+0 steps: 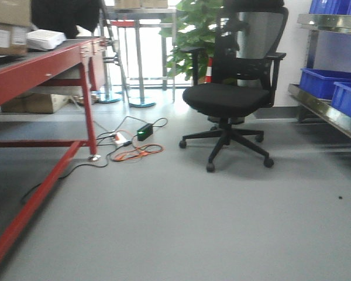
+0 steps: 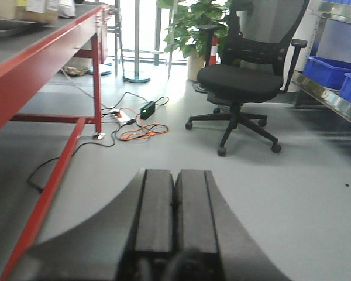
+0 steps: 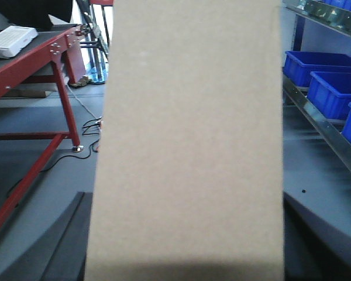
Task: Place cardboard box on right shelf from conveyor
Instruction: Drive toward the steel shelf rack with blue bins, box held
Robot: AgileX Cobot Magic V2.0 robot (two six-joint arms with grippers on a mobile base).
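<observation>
A grey floor runs between the red-framed conveyor on the left and a steel shelf on the right that carries blue bins. A black chair stands mid-room with a plant behind it, and cables lie near the conveyor's leg. Labelled cartons sit on the belt.

The box is plain tan cardboard with a smooth, unmarked face. It is oblong and stands on end, filling the right wrist view from top edge to bottom. It is off the belt and up in the air; in that view the conveyor lies to its left and the shelf to its right, and it touches neither.

The right pincer is spread to the box's width. One dark finger shows against each long side, so it grips the box between them.

The left pincer is fully closed — its two pads meet along one seam with nothing between them. It points out over bare floor toward the chair.
</observation>
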